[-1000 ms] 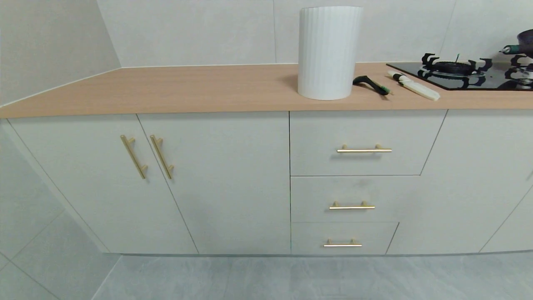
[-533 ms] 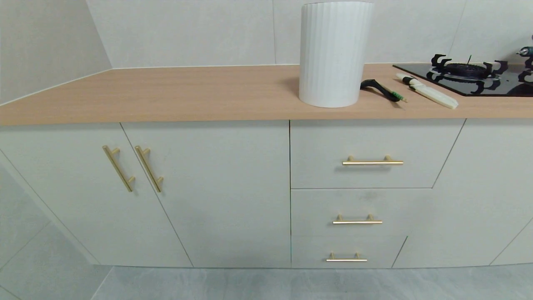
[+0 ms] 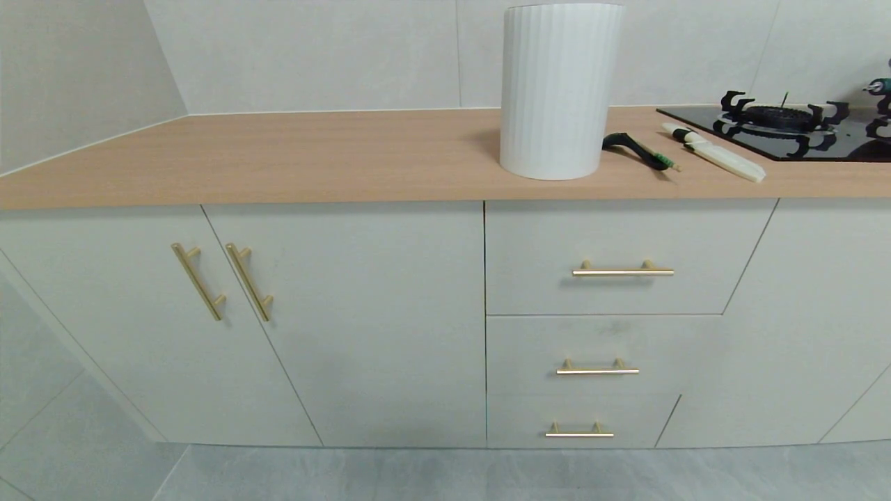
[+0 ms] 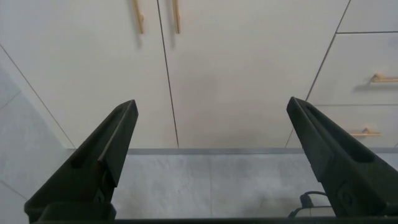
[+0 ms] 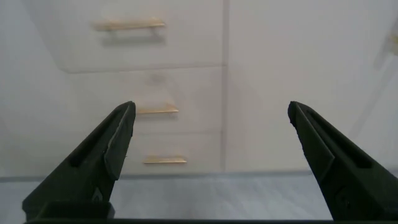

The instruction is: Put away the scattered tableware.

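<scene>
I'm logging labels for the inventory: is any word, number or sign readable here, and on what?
None can be read. The white ribbed container, the drawer fronts and the countertop are plain; any marking on the black-handled utensil or the white utensil is too small to tell.

Wooden countertop (image 3: 278,153): white canister (image 3: 557,90), black utensil (image 3: 635,149), white utensil (image 3: 724,161), hob (image 3: 786,138).

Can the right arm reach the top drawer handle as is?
Probably yes: the right gripper is open and faces the drawers, with nothing between it and the top drawer handle. It hangs apart from them, so must close in.
</scene>
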Robot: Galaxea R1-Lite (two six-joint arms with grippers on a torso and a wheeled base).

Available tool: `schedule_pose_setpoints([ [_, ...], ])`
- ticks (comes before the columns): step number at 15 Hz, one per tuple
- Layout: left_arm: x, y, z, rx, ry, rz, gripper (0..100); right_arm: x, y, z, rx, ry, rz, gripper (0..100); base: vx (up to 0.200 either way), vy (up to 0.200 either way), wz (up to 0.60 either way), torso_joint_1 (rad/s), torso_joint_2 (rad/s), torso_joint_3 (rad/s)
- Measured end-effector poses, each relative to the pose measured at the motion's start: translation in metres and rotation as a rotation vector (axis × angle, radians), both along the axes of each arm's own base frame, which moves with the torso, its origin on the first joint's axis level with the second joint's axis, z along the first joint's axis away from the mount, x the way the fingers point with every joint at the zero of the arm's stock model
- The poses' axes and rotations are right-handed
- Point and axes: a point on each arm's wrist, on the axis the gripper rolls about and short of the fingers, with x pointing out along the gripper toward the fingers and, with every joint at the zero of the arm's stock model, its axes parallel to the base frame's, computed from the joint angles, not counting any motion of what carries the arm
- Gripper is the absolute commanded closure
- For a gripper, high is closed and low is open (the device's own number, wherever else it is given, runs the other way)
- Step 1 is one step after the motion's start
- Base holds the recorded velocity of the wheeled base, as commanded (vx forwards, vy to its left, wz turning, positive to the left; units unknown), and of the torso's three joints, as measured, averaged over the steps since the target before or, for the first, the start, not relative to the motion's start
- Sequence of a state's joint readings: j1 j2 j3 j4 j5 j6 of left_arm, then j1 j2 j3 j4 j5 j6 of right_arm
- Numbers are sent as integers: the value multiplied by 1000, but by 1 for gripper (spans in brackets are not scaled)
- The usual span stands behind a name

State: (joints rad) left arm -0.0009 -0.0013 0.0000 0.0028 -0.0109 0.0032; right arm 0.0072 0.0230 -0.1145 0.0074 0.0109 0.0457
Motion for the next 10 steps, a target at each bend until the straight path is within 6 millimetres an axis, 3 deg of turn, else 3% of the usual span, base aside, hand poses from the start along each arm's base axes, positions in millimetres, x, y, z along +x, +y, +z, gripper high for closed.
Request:
schedule_pose_setpoints([
  [2, 0, 0, 0, 0, 0, 1, 0, 5, 1, 11, 1, 52, 56, 0, 0, 0, 0, 0, 0, 0],
  [5, 0, 0, 0, 0, 0, 0, 0, 33, 2, 26, -4, 250, 112, 0, 0, 0, 0, 0, 0, 0],
  [10, 0, 0, 0, 0, 0, 0, 0, 117, 13, 54, -35, 556, 206, 0, 0, 0, 0, 0, 0, 0],
])
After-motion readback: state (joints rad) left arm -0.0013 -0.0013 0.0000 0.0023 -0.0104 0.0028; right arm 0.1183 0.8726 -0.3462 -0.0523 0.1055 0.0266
